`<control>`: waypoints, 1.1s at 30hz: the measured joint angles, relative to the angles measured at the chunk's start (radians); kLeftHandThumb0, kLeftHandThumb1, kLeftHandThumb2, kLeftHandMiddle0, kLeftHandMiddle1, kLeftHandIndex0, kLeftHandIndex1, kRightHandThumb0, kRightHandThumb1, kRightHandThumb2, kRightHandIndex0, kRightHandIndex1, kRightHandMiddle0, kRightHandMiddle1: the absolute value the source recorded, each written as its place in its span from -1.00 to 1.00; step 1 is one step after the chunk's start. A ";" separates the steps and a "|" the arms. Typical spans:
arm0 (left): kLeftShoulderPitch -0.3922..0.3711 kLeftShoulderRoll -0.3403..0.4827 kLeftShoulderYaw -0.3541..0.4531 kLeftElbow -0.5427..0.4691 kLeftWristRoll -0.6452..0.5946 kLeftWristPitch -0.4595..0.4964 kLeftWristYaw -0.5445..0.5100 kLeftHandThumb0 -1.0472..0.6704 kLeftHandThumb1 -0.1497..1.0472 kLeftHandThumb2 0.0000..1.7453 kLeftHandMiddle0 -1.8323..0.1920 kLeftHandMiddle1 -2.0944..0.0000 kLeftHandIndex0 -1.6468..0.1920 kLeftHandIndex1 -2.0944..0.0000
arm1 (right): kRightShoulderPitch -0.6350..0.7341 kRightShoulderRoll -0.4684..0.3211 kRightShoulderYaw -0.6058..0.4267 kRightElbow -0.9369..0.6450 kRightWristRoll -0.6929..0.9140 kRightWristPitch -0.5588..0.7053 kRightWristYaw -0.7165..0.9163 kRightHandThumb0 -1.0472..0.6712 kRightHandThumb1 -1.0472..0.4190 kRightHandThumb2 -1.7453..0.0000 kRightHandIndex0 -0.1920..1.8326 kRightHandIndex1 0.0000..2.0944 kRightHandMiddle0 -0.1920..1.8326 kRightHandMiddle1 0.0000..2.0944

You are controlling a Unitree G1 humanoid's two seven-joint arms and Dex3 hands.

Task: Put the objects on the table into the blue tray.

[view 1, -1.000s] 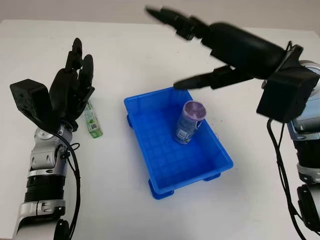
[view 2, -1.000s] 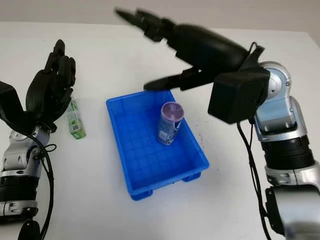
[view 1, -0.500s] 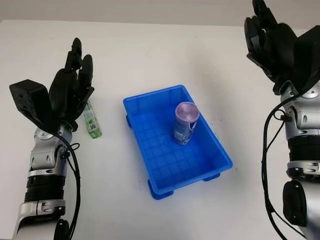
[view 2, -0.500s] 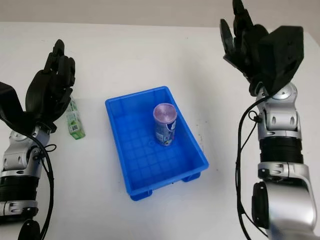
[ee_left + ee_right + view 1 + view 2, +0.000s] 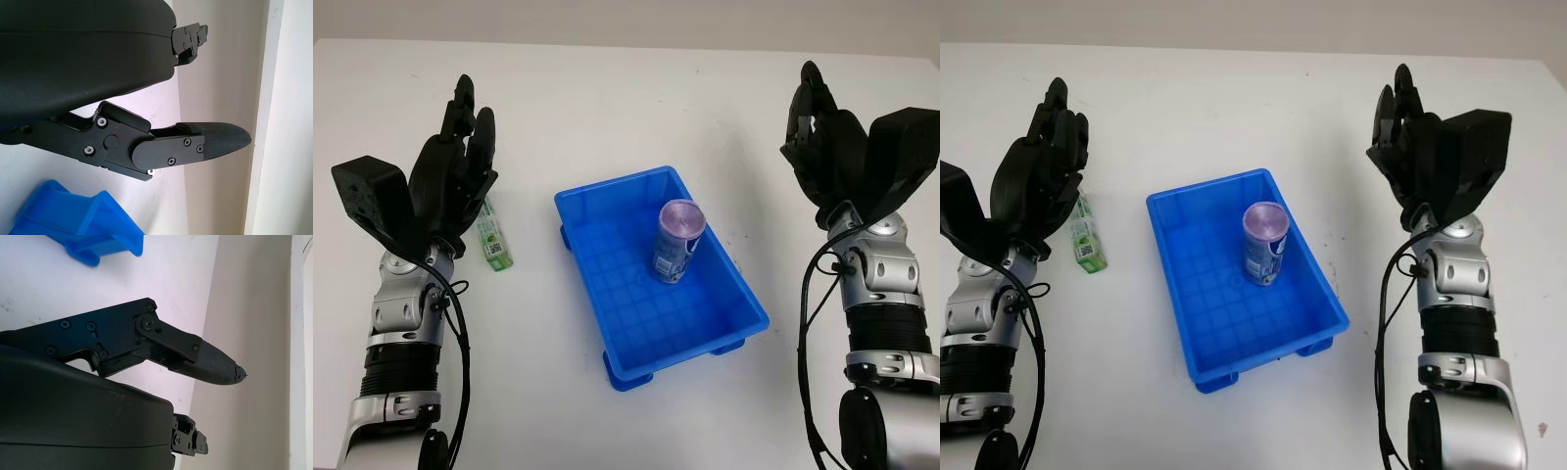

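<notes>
A: Where does the blue tray (image 5: 705,333) sit?

B: In the middle of the white bench (image 5: 607,108), turned at an angle, with its short feet on the surface.

A: Anything inside it?

B: A can (image 5: 676,241) with a purple lid. It stands upright in the far part of the tray, its lid end up and its base on the gridded floor.

A: And what remains out on the bench?

B: A small green carton (image 5: 493,238). It lies flat to the left of the tray, well apart from it.

A: Where is the left hand (image 5: 450,181)?

B: Raised above the left side of the bench, fingers pointing up and away, open and holding nothing. From the head camera its palm overlaps the far end of the carton; I cannot tell whether they touch.

A: The right hand (image 5: 832,157)?

B: Raised over the right side of the bench, well apart from the tray, also open and empty. In its wrist view, a corner of the tray shows beyond one finger (image 5: 205,362).
</notes>
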 measured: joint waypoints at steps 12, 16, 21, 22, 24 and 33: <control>-0.007 0.067 -0.001 -0.027 0.015 0.011 -0.048 -0.70 1.00 -0.46 0.99 0.97 0.99 0.96 | 0.011 0.010 -0.011 -0.015 0.021 0.001 -0.002 -0.63 -1.00 0.00 -1.00 -1.00 -1.00 -1.00; -0.082 0.198 -0.015 -0.021 0.036 -0.016 -0.204 -0.74 1.00 -0.54 0.94 0.95 0.93 0.94 | 0.008 0.010 -0.014 -0.019 0.021 0.008 -0.007 -0.64 -1.00 0.01 -1.00 -1.00 -1.00 -1.00; -0.260 0.453 -0.112 0.041 0.121 -0.034 -0.519 -0.80 0.82 -0.88 0.92 0.95 0.89 0.93 | 0.007 0.010 -0.016 -0.027 0.026 0.014 -0.005 -0.64 -1.00 0.01 -1.00 -1.00 -1.00 -1.00; -0.284 0.479 -0.128 0.056 0.133 -0.043 -0.563 -0.74 0.73 -0.92 0.91 0.94 0.89 0.93 | 0.007 0.010 -0.017 -0.028 0.027 0.014 -0.003 -0.64 -1.00 0.01 -1.00 -1.00 -1.00 -1.00; -0.307 0.514 -0.160 0.061 0.168 -0.057 -0.615 -0.70 0.65 -0.95 0.89 0.93 0.87 0.93 | 0.007 0.010 -0.018 -0.027 0.032 0.014 0.001 -0.63 -1.00 0.00 -1.00 -1.00 -1.00 -1.00; -0.332 0.645 -0.275 0.012 0.383 -0.127 -0.708 -0.26 0.48 -0.95 0.90 0.95 0.88 0.95 | 0.007 0.010 -0.021 -0.025 0.047 0.014 0.017 -0.60 -1.00 0.00 -1.00 -1.00 -1.00 -1.00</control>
